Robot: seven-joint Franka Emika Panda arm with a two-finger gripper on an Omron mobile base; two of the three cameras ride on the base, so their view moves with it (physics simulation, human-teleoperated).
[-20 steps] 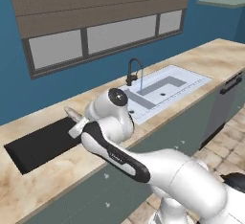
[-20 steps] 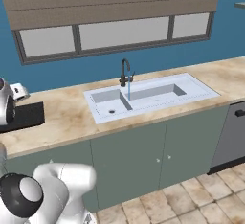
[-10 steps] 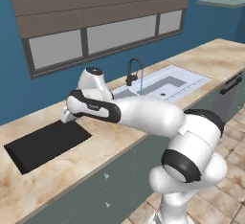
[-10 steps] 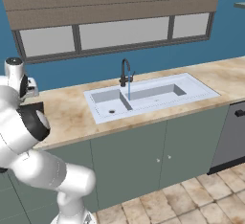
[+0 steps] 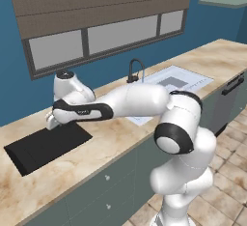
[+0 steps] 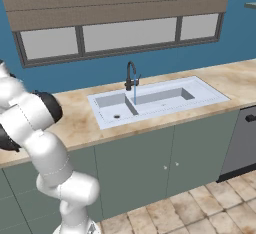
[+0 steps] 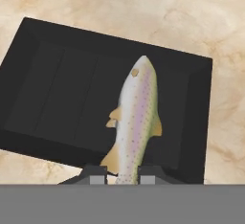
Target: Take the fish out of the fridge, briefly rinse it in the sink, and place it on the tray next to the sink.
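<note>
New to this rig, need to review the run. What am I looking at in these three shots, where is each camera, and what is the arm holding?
It is a rendered kitchen with one white robot arm on a driving base. Two cameras sit on the base behind the arm, one to its left and one to its right. The third sits on the hand and looks along the gripper.

On the marble counter lie a black tray and, further along, a pale double sink with a black faucet that runs a thin stream of water.

In the hand view the gripper is shut on the tail end of a pale speckled fish, which hangs over the tray. In the left base view the arm reaches across to the tray's near corner.
</note>
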